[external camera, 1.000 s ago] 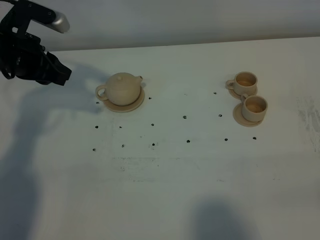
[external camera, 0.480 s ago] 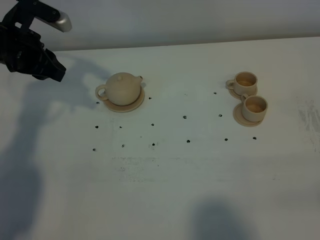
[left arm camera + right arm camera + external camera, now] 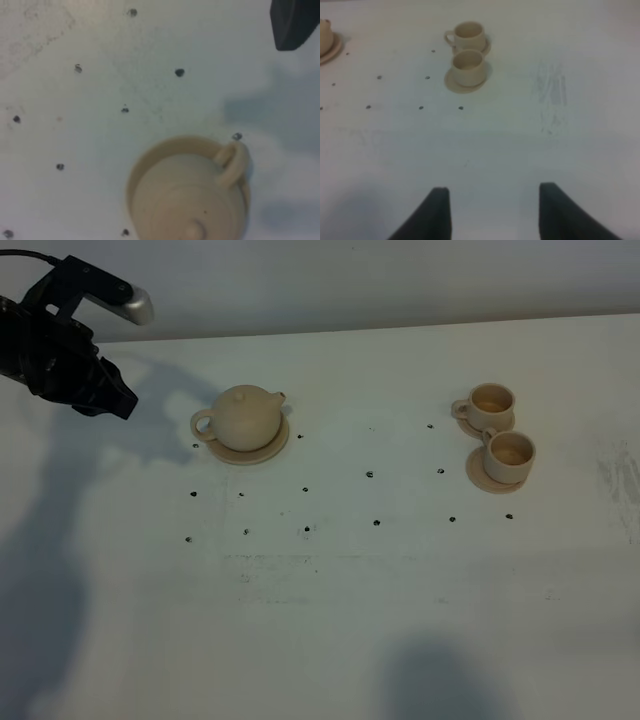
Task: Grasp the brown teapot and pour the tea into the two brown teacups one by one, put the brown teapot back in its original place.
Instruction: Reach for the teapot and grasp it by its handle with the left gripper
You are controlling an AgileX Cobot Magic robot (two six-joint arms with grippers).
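White tabletop (image 3: 330,600), teapot (image 3: 245,417) unmoved on its saucer (image 3: 273,451), two cups (image 3: 492,402) close together to its right. Left gripper (image 3: 118,400) has bobbed up and settled back near the handle, its grip unreadable. Right gripper (image 3: 490,212) gapes, empty. Nothing grasped, I'd say.

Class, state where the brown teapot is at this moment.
In the exterior high view the brown teapot sits on its wide saucer, left of centre on the table, right of the left gripper.
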